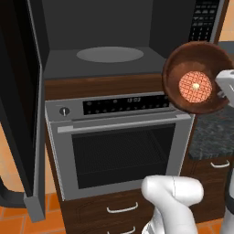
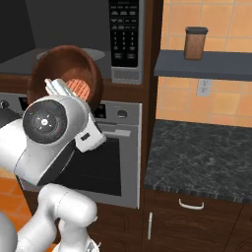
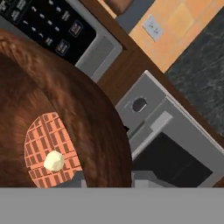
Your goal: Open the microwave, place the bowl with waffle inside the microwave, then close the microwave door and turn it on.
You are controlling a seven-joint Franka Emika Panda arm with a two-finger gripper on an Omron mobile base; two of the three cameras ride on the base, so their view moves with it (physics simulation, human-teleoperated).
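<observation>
One bowl (image 1: 197, 77) hangs in the air, gripped at its rim by the gripper (image 3: 107, 180), whose grey tips sit on either side of the rim at the bottom of the hand view. The bowl is tipped steeply, its inside facing the base cameras, yet the round waffle (image 1: 195, 86) with a pale pat on it sits against the bottom of the bowl. It is held to the right of the microwave (image 1: 98, 34) cavity and above the oven (image 1: 119, 141), in front of the keypad panel (image 2: 125, 33).

The main risk, as I judge it, is the tilt: if the bowl is not levelled before it goes in, the waffle could slide out onto the oven front or the floor. A pinch on the rim alone may also let the bowl swing or slip when the arm swings left. The bowl looks about as wide as the turntable (image 1: 110, 54), so a careless entry could knock its rim on the cavity's right wall or the wooden ledge (image 1: 105, 86) under the opening.

Nearer the base, the oven with its display strip and bar handle (image 1: 123, 124) lies below the path and should not interfere. The microwave door (image 1: 20, 100) stands swung wide open at the far left, clear of the route. Further right, a dark stone surface (image 2: 202, 155) carries nothing near the arm, and a brown jar (image 2: 195, 43) stands on a shelf (image 2: 206, 65) against the tiled wall, well apart from the work.
</observation>
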